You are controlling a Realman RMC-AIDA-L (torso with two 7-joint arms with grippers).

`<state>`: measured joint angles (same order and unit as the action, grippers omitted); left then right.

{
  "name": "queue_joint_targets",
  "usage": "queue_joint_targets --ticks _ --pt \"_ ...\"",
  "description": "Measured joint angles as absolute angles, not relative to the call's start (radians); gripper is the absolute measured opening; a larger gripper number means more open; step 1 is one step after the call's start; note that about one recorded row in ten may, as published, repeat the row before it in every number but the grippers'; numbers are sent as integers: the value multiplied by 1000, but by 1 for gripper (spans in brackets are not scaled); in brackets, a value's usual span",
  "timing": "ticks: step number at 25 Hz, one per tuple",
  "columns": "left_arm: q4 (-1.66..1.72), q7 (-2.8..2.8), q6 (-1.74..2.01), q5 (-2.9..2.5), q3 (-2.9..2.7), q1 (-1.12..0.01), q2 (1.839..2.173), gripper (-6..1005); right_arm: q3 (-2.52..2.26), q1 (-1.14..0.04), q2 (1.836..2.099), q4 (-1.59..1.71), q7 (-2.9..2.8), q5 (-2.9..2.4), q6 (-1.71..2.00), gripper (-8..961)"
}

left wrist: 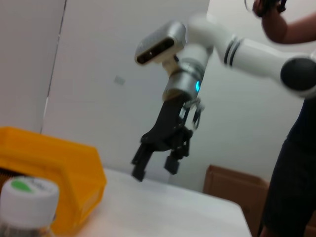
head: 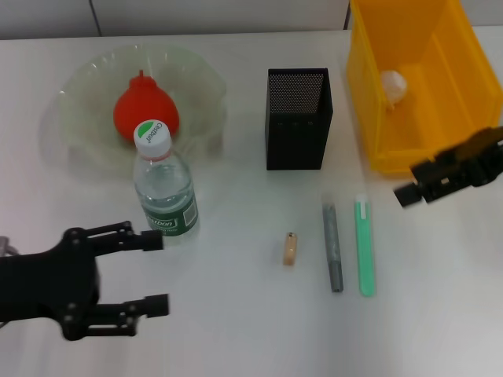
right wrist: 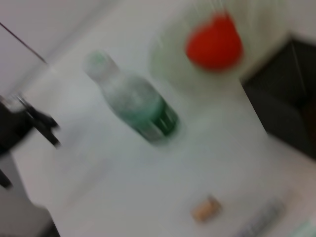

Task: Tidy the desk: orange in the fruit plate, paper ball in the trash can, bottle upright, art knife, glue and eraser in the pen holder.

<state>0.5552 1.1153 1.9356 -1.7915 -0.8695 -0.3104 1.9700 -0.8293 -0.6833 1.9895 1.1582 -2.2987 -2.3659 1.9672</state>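
left gripper (head: 156, 272): raised over the near left of the white desk (head: 236, 314), jaws spread wide, empty; upper finger tip just beside the base of the bottle (head: 163, 187) in the head view, contact not certain.
right gripper (head: 424, 182): at the right, over the near edge of the trash can (head: 369, 102), hanging above the desk in the left wrist view; fingers spread wide, nothing between them.
bottle: upright, white cap on, green label facing forward, just in front of the fruit plate (head: 86, 86).
orange (head: 144, 112): inside the fruit plate, behind the bottle's cap.
paper ball (head: 394, 84): white, inside the yellow trash can at far right.
pen holder (head: 297, 118): black mesh, upright, between plate and trash can.
eraser (head: 290, 248): beige, lying flat on the desk, in front of the pen holder.
grey stick (head: 333, 247): lying flat, just right of the eraser, apart from it.
green stick (head: 365, 245): lying flat, beside the grey stick, roughly parallel, not touching; nearest item to the right gripper.
person (left wrist: 291, 163): dark clothing, standing behind the right arm, seen in the left wrist view.
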Motion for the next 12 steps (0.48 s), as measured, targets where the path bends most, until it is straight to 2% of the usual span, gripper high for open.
queue_joint_targets --ticks 2,4,5,6,10,12 --pt "555 1115 1905 -1809 -870 -320 1984 805 -842 -705 1992 1172 -2334 -2417 1983 842" --pt "552 1115 1883 -1822 -874 -331 1991 805 -896 -737 2010 1217 -2395 -2516 1991 842" --pt "548 1119 1874 -1842 -878 -345 1997 805 -966 -757 2037 1253 -2452 -2609 1982 842" --pt "548 1119 1874 -1842 -878 -345 1997 805 -966 -757 2037 1253 -2452 -2609 1982 842" --pt "544 1138 1861 -1881 -872 -358 2010 804 -1159 -766 2086 1270 -2582 -2757 1866 841" --pt "544 1137 1857 -1882 -872 -356 2013 804 -1198 -762 2087 1259 -2607 -2760 1826 840"
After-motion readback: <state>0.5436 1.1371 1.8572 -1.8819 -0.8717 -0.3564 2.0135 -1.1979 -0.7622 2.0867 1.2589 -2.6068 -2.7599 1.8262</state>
